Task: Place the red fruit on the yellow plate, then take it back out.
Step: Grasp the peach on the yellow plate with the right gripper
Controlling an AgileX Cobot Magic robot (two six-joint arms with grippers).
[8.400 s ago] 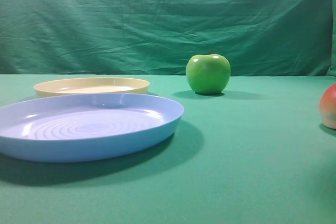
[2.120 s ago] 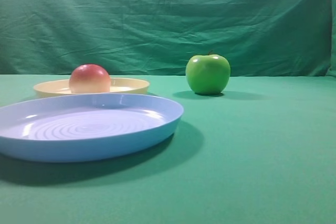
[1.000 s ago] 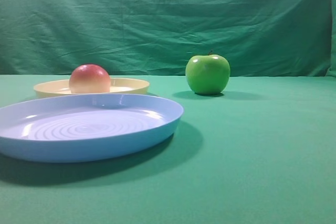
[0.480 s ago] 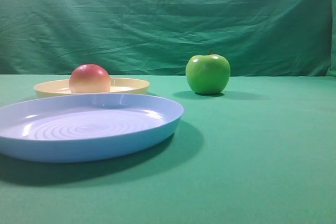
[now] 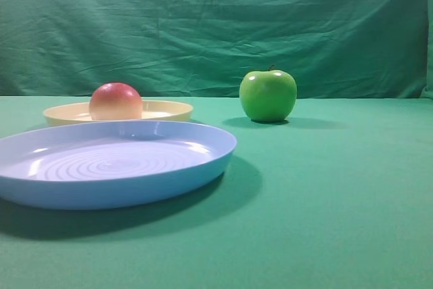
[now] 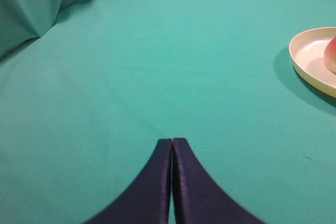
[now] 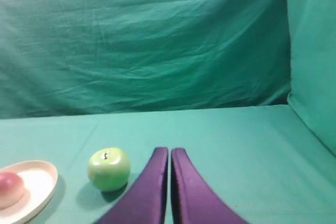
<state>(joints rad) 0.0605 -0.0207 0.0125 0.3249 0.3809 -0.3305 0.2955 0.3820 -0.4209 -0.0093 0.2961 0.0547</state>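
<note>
Bright, even light — soft shadows, perhaps slightly hazy

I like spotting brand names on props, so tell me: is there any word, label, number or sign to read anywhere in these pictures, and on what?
None: no view shows any readable text.
The red fruit and the green apple carry no sticker.
The yellow plate and the blue plate show only plain plastic and moulded rings.
The green cloth is unprinted.
The left gripper and the right gripper show no marking.

Wrinkled green backdrop (image 5: 203, 25), green tablecloth (image 5: 338, 194)
</note>
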